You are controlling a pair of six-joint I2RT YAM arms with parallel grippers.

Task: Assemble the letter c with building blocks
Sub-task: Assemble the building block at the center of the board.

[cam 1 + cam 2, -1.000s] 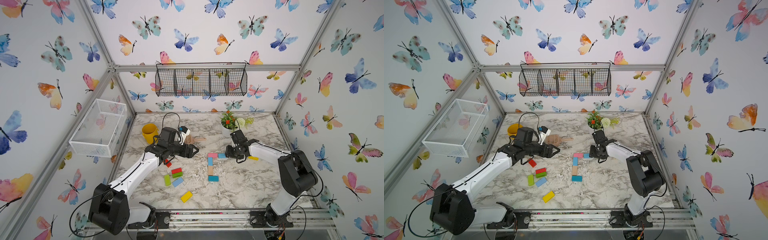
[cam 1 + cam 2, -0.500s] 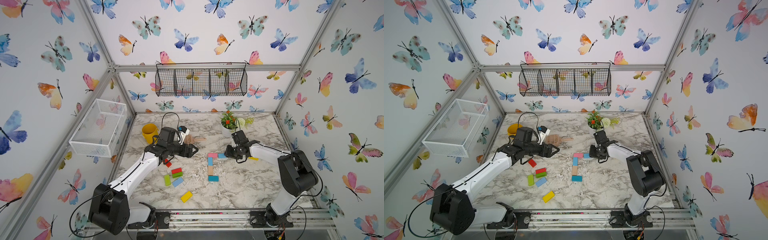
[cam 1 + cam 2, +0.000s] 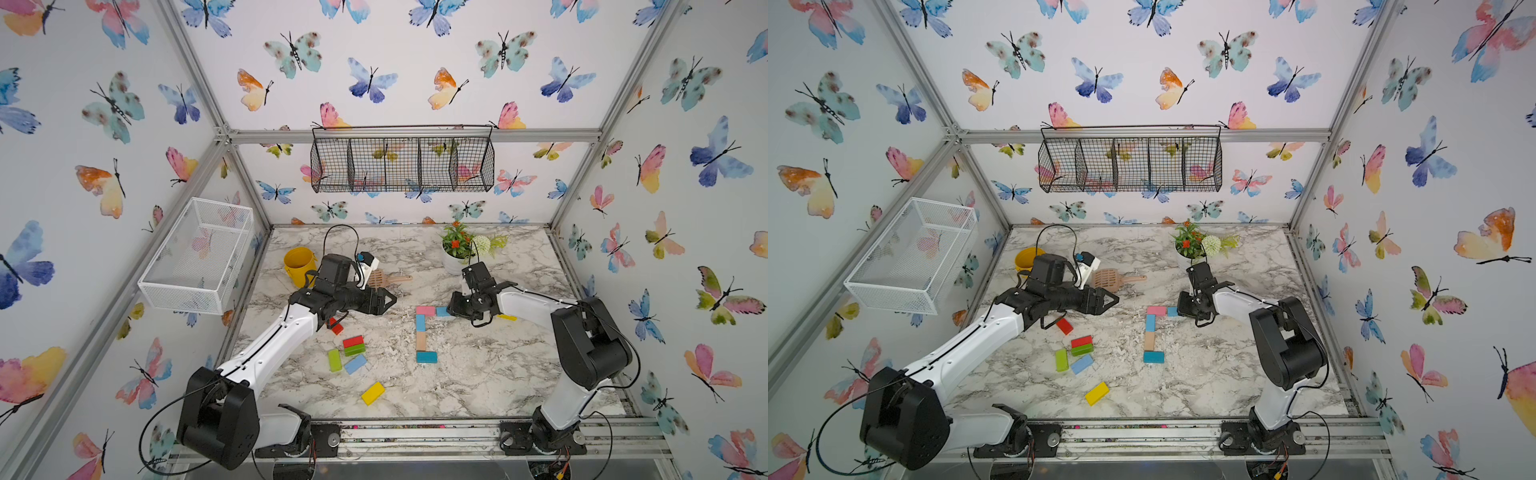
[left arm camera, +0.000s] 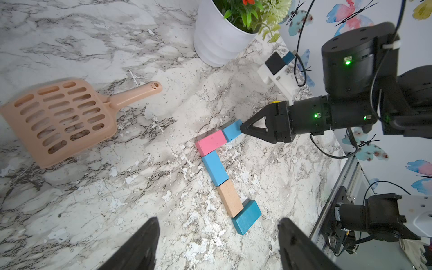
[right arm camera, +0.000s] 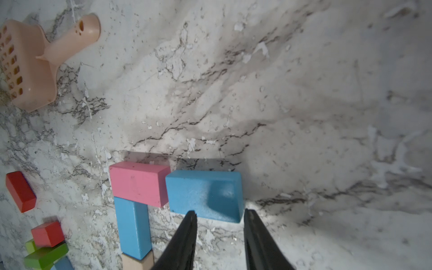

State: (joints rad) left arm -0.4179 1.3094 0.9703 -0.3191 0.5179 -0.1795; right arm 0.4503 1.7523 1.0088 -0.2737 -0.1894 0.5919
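Right gripper (image 5: 219, 211), jaws partly apart and gripping nothing, is touching the right end of a light blue block (image 5: 203, 194) lying against the pink block (image 5: 139, 183) atop a half-built C at mid-table (image 3: 478, 374). Left gripper (image 4: 217, 219) is hovering wide open and empty to the left; spare blocks (image 3: 353, 341) are lying nearer, left.

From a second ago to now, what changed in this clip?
The right gripper narrowed its fingers at the edge of the blue block beside the pink block, with a gap left and no grip visible. Neither block shifted; the left gripper, open, and the loose blocks stayed put.
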